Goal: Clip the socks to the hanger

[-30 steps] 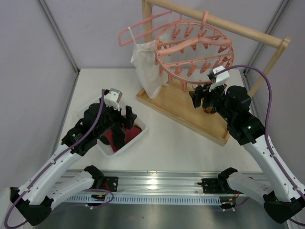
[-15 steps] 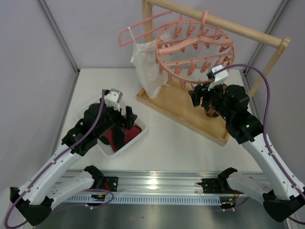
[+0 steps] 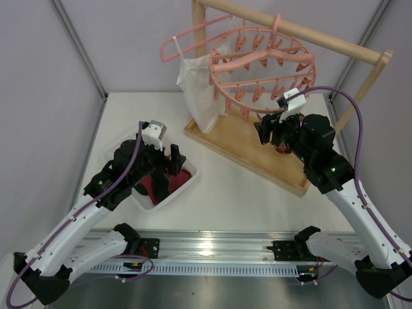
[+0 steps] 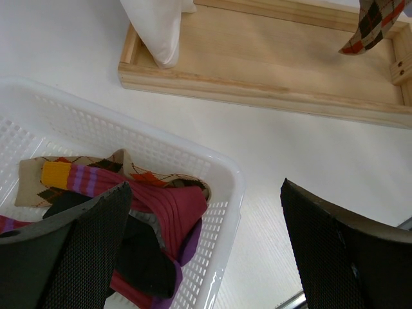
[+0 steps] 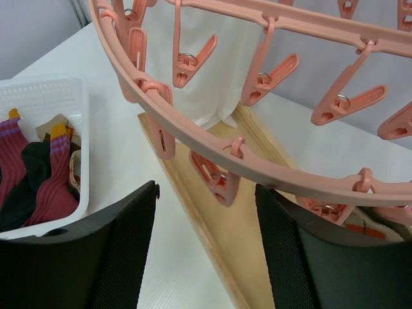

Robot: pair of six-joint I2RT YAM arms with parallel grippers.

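Narrowing right gripper (image 5: 205,193), jaws apart, at hanger (image 5: 193,132) clip (image 5: 217,183) | left gripper (image 4: 205,190) stays wide over socks (image 4: 161,212)

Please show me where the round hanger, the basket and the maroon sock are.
Hanger (image 5: 193,134): right wrist view, on the outer ring.
Basket (image 4: 228,183): left wrist view, on the right corner of the rim.
Maroon sock (image 4: 170,209): left wrist view, on the ribbed body.

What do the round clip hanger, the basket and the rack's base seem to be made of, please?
Round clip hanger: pink plastic, smooth and slightly glossy, with a uniform moulded look.
Basket: white plastic, with a glossy rim and perforated walls.
Rack's base: pale wood, probably unvarnished; grain lines show and the surface is matt.
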